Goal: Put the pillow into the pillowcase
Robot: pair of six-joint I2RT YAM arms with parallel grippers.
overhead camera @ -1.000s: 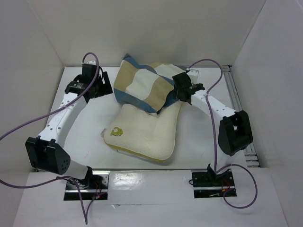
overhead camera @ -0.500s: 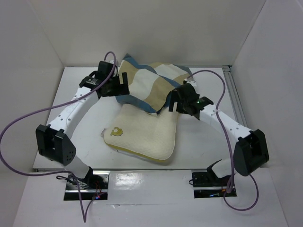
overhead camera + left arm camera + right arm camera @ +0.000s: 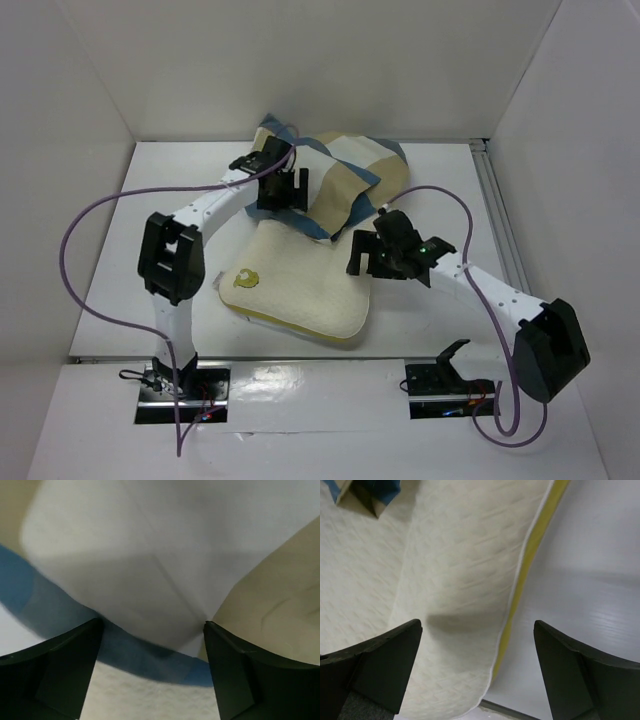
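Note:
The cream quilted pillow [image 3: 305,285] lies in the middle of the table, its yellow emblem at the near left. Its far end lies under the checked blue, tan and white pillowcase [image 3: 345,170], which is bunched at the back. My left gripper [image 3: 285,195] is open over the pillowcase's near blue hem [image 3: 150,652], with pillow showing below it. My right gripper [image 3: 362,258] is open and empty over the pillow's right edge, where the olive-yellow piping [image 3: 532,565] shows. A pillowcase corner [image 3: 370,497] shows at the top left of the right wrist view.
White walls enclose the table on the left, back and right. A metal rail [image 3: 500,220] runs along the table's right edge. Purple cables [image 3: 90,215] loop from both arms over the table.
My left gripper has swung right from the back left onto the pillowcase's near edge. My right gripper has moved off the pillowcase towards the pillow's right edge.

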